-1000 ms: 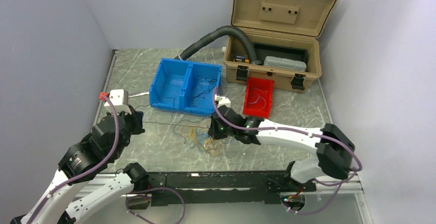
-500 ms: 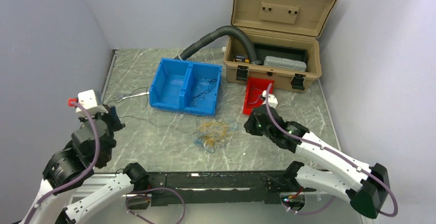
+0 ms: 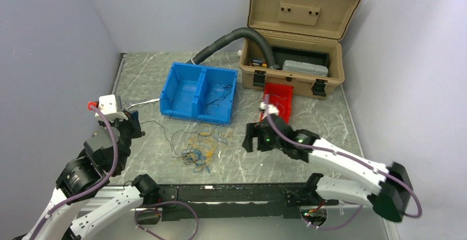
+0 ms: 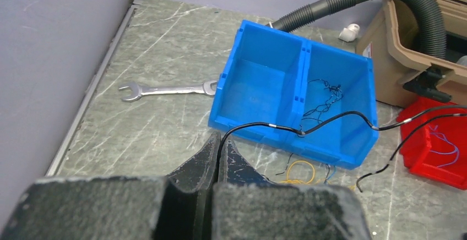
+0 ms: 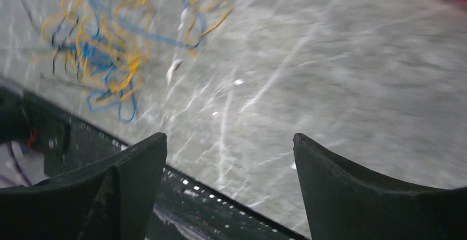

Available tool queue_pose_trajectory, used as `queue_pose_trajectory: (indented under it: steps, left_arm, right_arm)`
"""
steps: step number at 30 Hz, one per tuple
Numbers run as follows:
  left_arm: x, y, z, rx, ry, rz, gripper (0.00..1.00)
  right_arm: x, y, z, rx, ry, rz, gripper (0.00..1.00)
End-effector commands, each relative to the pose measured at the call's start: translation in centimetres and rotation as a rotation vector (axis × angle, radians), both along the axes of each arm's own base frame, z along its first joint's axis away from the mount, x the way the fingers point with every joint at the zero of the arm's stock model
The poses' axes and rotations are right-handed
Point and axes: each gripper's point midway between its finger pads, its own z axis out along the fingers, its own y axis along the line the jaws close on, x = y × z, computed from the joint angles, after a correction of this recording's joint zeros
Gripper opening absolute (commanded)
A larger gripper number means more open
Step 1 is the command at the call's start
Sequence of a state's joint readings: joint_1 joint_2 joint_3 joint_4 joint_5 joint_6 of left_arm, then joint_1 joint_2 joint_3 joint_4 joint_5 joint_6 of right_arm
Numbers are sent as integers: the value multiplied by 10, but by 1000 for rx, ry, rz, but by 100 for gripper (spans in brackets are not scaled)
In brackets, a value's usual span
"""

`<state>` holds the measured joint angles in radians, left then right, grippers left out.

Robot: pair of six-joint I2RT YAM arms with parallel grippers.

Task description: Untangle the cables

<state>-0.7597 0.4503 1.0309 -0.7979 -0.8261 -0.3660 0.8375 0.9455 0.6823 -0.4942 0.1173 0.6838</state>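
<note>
from above, the cables (image 3: 195, 147) lie in a loose tangle on the worktop (image 3: 330, 113), near the middle of its near edge, in front of the blue bin (image 3: 198, 91).

left wrist view: the left gripper (image 4: 218, 145) is clenched on one black cable (image 4: 330, 120), which arcs away across the bin's front.

right wrist view: the right gripper (image 5: 228, 157) is released, jaws wide apart over the worktop, the tangle off to the upper left.

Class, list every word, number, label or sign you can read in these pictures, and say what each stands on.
No text is legible.
Small sticker on the corner of the tan toolbox: too small to read.
Wrench: any stamped marking is too small to read.
</note>
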Motion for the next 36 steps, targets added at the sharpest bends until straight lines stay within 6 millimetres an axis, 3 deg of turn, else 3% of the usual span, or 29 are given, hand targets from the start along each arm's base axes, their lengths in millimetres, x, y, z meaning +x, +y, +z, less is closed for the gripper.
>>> queue_pose_trajectory:
  steps: [1,4,10,16,19,21,22,25,31,36]
  left_arm:
    - [4,-7,10,-6,-35,-30,0]
    - [3,-4,12,2,-40,-23,0]
    - [1,2,14,22,-40,-5,0]
    - [0,7,19,37,-59,6,0]
    - [-1,10,20,48,-63,17,0]
    - [0,11,21,54,-62,26,0]
    - [0,13,21,57,-62,33,0]
    - [-2,22,22,65,-61,79,0]
    - [-8,44,21,72,-56,195,0]
    - [-9,49,17,79,-44,234,0]
  right_arm:
    - [-9,77,13,20,-54,219,90]
    - [-14,123,12,21,-56,291,96]
    - [-26,197,-16,-99,-68,413,98]
    - [-28,233,-54,-193,-58,451,98]
    - [-28,237,-73,-208,-27,429,89]
    - [-21,230,-82,-251,-21,380,74]
    - [-17,224,-83,-273,-25,344,61]
    - [-3,199,-70,-270,-44,215,2]
    - [10,120,-22,-143,-49,14,0]
    - [13,29,-8,-119,-8,-151,0]
